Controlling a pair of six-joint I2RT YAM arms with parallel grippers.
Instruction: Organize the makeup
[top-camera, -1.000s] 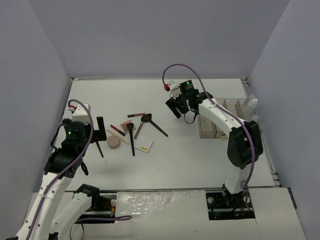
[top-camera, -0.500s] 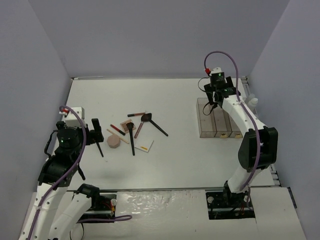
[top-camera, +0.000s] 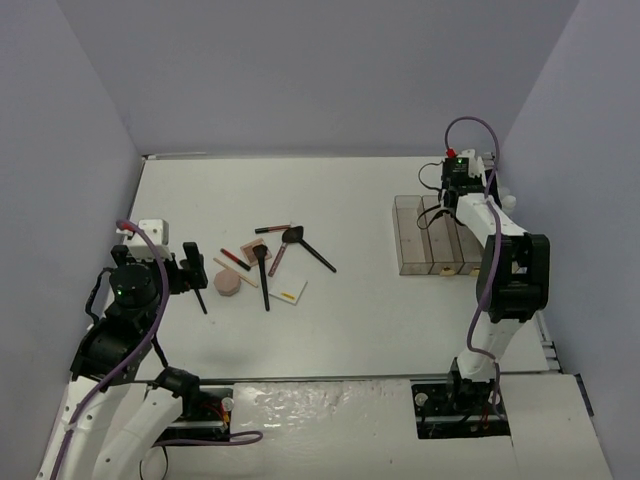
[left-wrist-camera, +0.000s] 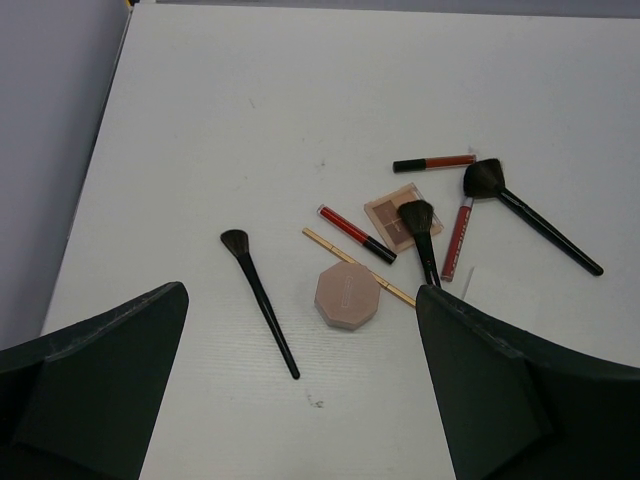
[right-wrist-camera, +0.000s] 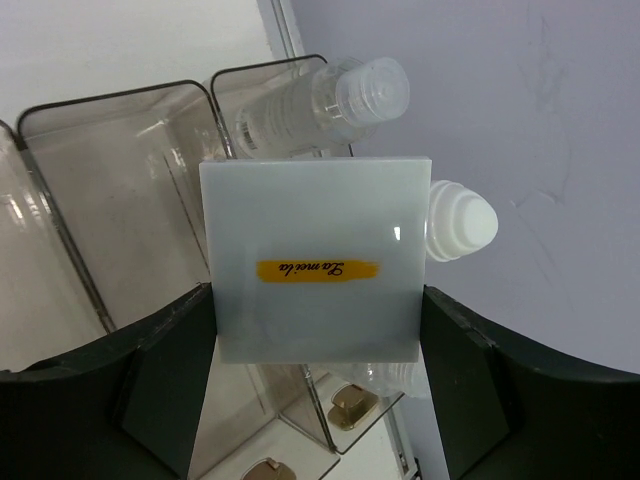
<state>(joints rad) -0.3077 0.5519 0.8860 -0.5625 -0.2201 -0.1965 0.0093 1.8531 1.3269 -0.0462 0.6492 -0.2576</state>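
The left wrist view shows clearly what the top view gives only small. The left gripper (left-wrist-camera: 300, 295) hangs over the table (left-wrist-camera: 300, 80), its fingers wide apart with nothing between them.

Beyond the fingers, from the left of that frame to the right, lie:
- a small brush (left-wrist-camera: 260, 315)
- a black-capped red tube (left-wrist-camera: 356, 234) and a tan pencil (left-wrist-camera: 358, 266), side by side
- the pink compact (left-wrist-camera: 347, 296), just beside the tan pencil
- a tan palette (left-wrist-camera: 390, 205) with a second brush (left-wrist-camera: 421, 235) laid across it
- a red tube (left-wrist-camera: 457, 240), with a black-capped tube (left-wrist-camera: 433, 161) above it
- a third brush (left-wrist-camera: 530, 213)

That makes three brushes, one pencil, three tubes, one compact and one palette. Only the top view shows the whole white card (top-camera: 289, 292) at the lower edge of this heap, with its yellow stripe.

At the right of the top view stands the clear organizer (top-camera: 410, 240), with the right arm over its far right end. The right wrist view adds that the right gripper (right-wrist-camera: 315, 300) is clamped on a second white card (right-wrist-camera: 315, 200) by its two side edges. This card carries a yellow band with one cursive word, upside down to this camera, that I cannot read surely.

Behind the card are the organizer's compartments and three bottles, two clear and one white. One bottle (right-wrist-camera: 320, 95) is at top centre, another bottle (right-wrist-camera: 460, 222) at the card's right edge, the third at its lower right corner.
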